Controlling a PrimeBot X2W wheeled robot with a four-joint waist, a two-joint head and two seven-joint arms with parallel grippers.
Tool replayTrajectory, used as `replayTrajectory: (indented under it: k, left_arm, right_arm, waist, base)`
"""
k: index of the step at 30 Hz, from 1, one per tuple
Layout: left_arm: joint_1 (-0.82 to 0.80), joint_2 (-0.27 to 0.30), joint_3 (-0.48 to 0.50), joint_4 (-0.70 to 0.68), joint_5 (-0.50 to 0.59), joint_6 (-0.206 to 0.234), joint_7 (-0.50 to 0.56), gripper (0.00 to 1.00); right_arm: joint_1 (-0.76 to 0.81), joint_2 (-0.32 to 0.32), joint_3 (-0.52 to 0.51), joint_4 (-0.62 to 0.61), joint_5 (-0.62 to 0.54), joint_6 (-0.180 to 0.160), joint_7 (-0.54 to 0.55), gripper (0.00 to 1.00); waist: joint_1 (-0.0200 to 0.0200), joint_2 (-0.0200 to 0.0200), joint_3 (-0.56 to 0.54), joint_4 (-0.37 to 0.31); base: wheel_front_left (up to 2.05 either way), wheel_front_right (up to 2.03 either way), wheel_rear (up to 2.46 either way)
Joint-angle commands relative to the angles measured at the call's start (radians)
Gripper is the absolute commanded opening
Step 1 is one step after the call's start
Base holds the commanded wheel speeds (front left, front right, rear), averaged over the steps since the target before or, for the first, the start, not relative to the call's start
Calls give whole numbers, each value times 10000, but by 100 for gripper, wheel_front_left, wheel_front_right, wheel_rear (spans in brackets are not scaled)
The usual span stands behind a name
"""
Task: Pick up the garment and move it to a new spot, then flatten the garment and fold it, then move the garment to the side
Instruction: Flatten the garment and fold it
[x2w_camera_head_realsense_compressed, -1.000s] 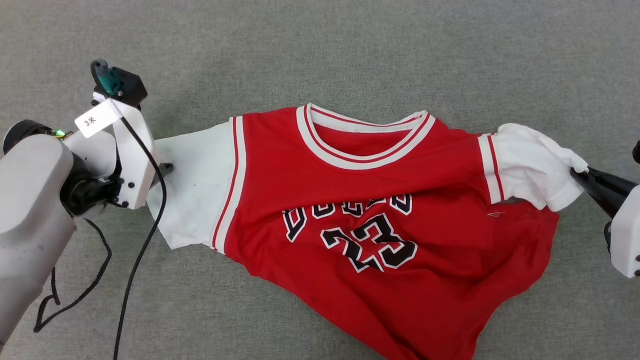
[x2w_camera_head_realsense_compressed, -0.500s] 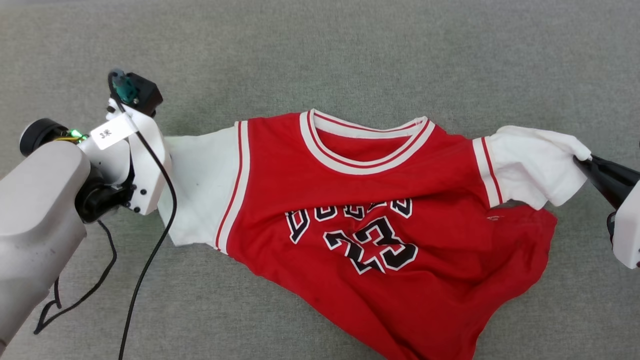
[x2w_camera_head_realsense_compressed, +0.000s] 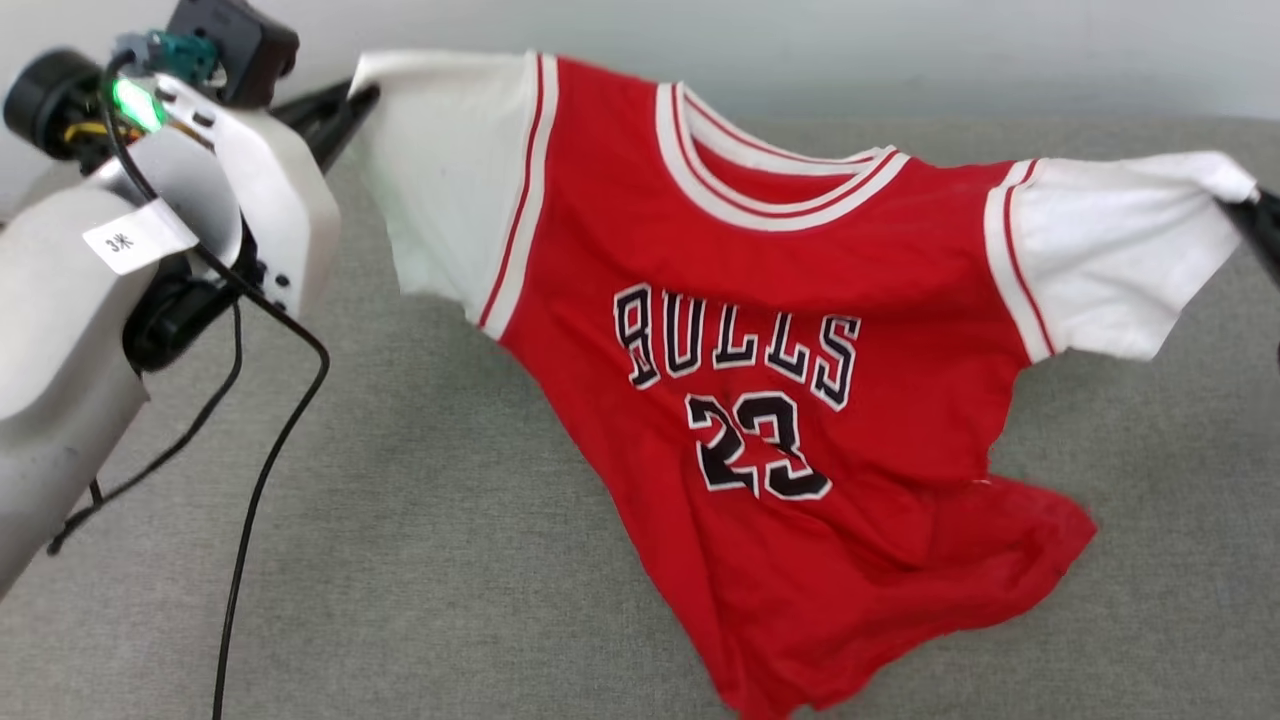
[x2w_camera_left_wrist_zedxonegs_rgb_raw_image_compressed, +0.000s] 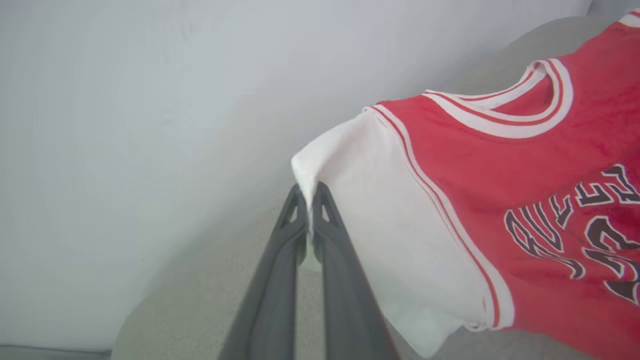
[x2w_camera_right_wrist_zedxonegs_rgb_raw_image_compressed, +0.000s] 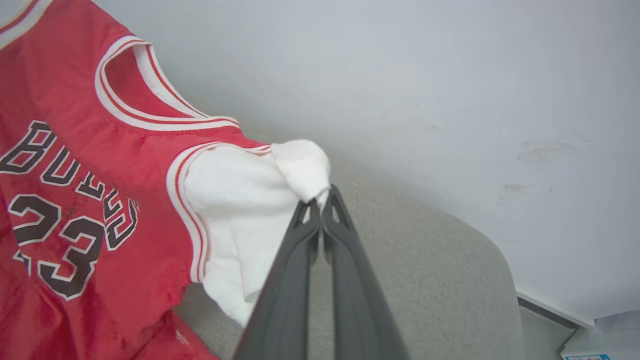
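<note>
Hanging stretched between the left claw (x2w_camera_left_wrist_zedxonegs_rgb_raw_image_compressed: 310, 196) and right claw (x2w_camera_right_wrist_zedxonegs_rgb_raw_image_compressed: 320, 199), both clamped on it, the garment (x2w_camera_head_realsense_compressed: 760, 250) lay flat before

One shirt (x2w_camera_head_realsense_compressed: 760, 300), with two white sleeves (x2w_camera_head_realsense_compressed: 450, 170): one at the left gripper (x2w_camera_left_wrist_zedxonegs_rgb_raw_image_compressed: 309, 190), one at the right gripper (x2w_camera_right_wrist_zedxonegs_rgb_raw_image_compressed: 320, 197). Two grippers, two dark fingers (x2w_camera_left_wrist_zedxonegs_rgb_raw_image_compressed: 280, 280) each. Five letters (x2w_camera_head_realsense_compressed: 735, 340) and two digits (x2w_camera_head_realsense_compressed: 760, 445) on the chest. One black cable (x2w_camera_head_realsense_compressed: 270, 450) and one paper tag (x2w_camera_head_realsense_compressed: 135, 238) behind the left gripper.

Garment (x2w_camera_head_realsense_compressed: 800, 330) between left claw (x2w_camera_head_realsense_compressed: 358, 96), right claw (x2w_camera_head_realsense_compressed: 1248, 206)
</note>
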Motion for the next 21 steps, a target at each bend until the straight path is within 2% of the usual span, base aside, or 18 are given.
replayTrajectory:
  k: [1, 7, 13, 21]
  left_arm:
    - [-234, 39, 108, -185, 129, 107, -223, 0]
    - [-706, 215, 560, -1096, 294, 465, -747, 0]
    - [-1127, 372, 791, -1629, 481, 730, -815, 0]
    - [-2311, -66, 1011, -1277, 628, 731, -690, 0]
  right_arm:
    - [-277, -141, -58, -37, 13, -14, -88, 0]
    - [-1150, -373, 40, -74, 17, -14, -183, 0]
    - [-2094, -383, 40, 141, -27, -14, -208, 0]
    - [-4032, 8, 319, 889, -503, -14, -25, 0]
  waist:
    - [0, 0, -264, 90]
    - [0, 0, -621, 34]
    - [0, 0, -746, 30]
    - [0, 0, -26, -33]
  base:
    - [0, 0, 0]
    - [0, 0, 0]
    - [0, 0, 0]
    - [0, 0, 0]
